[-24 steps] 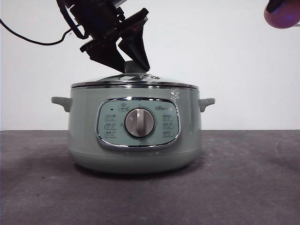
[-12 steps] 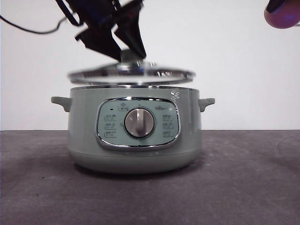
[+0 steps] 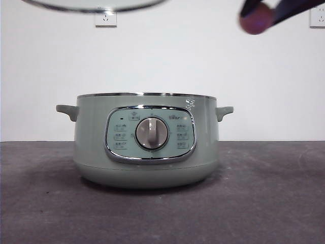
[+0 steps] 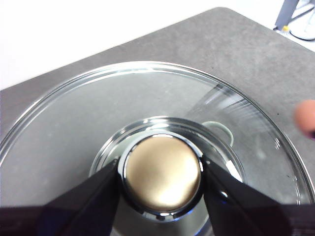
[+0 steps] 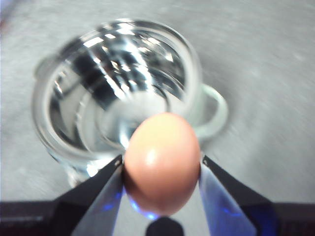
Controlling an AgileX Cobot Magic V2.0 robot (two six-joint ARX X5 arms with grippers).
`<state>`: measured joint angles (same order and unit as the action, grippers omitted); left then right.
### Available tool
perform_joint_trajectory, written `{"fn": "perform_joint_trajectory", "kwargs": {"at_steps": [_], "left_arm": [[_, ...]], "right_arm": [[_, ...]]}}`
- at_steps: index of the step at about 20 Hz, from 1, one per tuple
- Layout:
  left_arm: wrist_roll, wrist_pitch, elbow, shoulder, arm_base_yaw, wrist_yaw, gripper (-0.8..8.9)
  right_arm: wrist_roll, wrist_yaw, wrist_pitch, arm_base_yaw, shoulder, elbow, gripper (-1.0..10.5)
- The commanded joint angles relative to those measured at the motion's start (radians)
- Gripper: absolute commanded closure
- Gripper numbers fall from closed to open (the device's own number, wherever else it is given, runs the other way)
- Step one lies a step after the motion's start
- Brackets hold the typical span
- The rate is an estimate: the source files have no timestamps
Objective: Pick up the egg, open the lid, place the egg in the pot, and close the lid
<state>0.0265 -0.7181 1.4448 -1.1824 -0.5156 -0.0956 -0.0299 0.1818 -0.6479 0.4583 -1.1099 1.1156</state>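
The pale green pot (image 3: 146, 145) stands open in the middle of the table; its shiny inside shows in the right wrist view (image 5: 123, 83). My left gripper (image 4: 162, 179) is shut on the knob (image 4: 162, 177) of the glass lid (image 4: 74, 123). It holds the lid high above the pot, where only the lid's rim (image 3: 94, 5) shows at the top left of the front view. My right gripper (image 5: 161, 169) is shut on the reddish-brown egg (image 5: 162, 162). It holds the egg (image 3: 254, 20) high, above and to the right of the pot. The egg also shows in the left wrist view (image 4: 306, 117).
The dark grey table (image 3: 264, 203) runs to a white wall with two sockets (image 3: 105, 19). The pot has small side handles (image 3: 66, 110) and a front dial (image 3: 151, 133).
The left gripper has lifted the lid off the pot, up to the top edge of the front view. The right gripper has carried the egg left, toward the pot.
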Motion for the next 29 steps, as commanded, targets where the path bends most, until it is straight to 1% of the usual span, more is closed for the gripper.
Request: {"fn": "perform_joint_trajectory", "kwargs": {"at_steps": [1,4,8,10,13,14,15,16,22,27,29], "left_arm": [[0.012,-0.03,0.017,0.077,0.001,0.019,8.22],[0.011,-0.105,0.017,0.162,0.0,0.029,8.22],[0.011,-0.163,0.017,0.234,0.0,0.044,8.22],[0.011,-0.185,0.017,0.251,0.0,0.044,8.22],[0.011,-0.207,0.017,0.257,0.0,0.043,8.22],[0.011,-0.212,0.017,0.257,0.0,0.043,8.22],[0.011,-0.215,0.017,0.257,0.0,0.043,8.22],[0.011,-0.216,0.017,0.257,0.0,0.043,8.22],[0.011,-0.216,0.017,0.257,0.0,0.043,8.22],[0.011,-0.216,0.017,0.257,0.0,0.043,8.22],[0.011,-0.216,0.017,0.257,0.0,0.042,8.22]], "right_arm": [[0.005,0.002,0.04,0.046,-0.116,0.085,9.6],[0.032,-0.002,0.043,0.11,-0.306,0.232,9.6],[0.065,-0.02,0.043,0.167,-0.557,0.407,9.6],[0.093,-0.058,0.044,0.187,-0.666,0.462,9.6],[0.116,-0.063,0.063,0.193,-0.774,0.477,9.6],[0.117,-0.067,0.065,0.195,-0.799,0.477,9.6],[0.122,-0.088,0.065,0.2,-0.826,0.477,9.6],[0.134,-0.089,0.065,0.2,-0.843,0.477,9.6],[0.144,-0.088,0.063,0.212,-0.906,0.477,9.6],[0.145,-0.082,0.053,0.217,-0.914,0.477,9.5],[0.145,-0.08,0.018,0.217,-0.914,0.477,8.5]]}}
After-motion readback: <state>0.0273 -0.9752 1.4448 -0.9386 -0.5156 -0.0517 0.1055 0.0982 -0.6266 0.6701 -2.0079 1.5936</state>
